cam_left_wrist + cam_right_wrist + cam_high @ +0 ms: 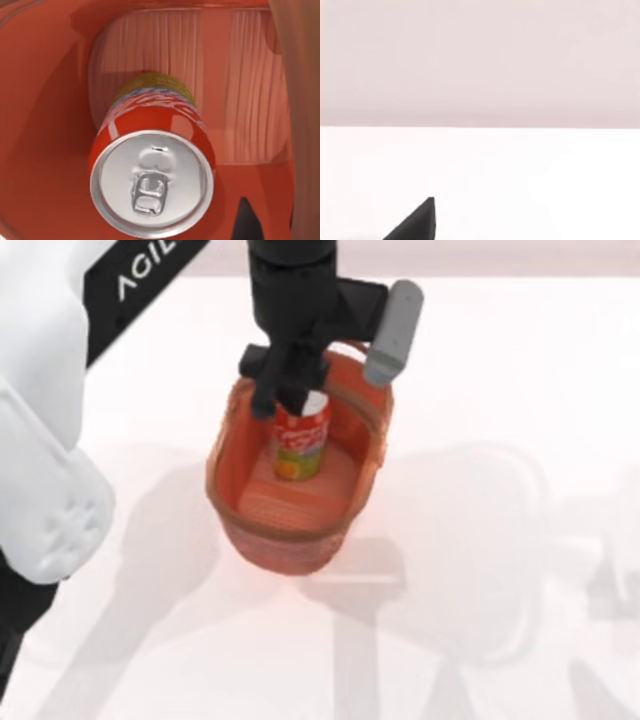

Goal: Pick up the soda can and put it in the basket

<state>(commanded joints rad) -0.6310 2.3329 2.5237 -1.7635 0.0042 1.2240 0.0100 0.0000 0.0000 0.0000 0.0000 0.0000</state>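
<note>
Left arm: a white link is being shown large at the top view's left edge; the black forearm is being brought in from the top centre.
Left gripper [290,400]: it is being held over the basket's far end, right at the can's top. How far the fingers are spread, and whether the can is being gripped, cannot be told.
Basket [232,522]: the orange-red wicker body is being seen near the table's centre, with its brown handle [372,400] partly covered by the arm.
Can [300,445]: it is being shown upright inside the basket, red above and green below. In the left wrist view the can [151,182] is being seen from above, silver top and pull tab facing the camera, with the basket [45,125] wall all round it.
Table [500,540]: the white surface is being crossed by grey shadows.
Right gripper: only one dark fingertip [417,223] is being caught in the right wrist view, over bare table; its opening cannot be told.
</note>
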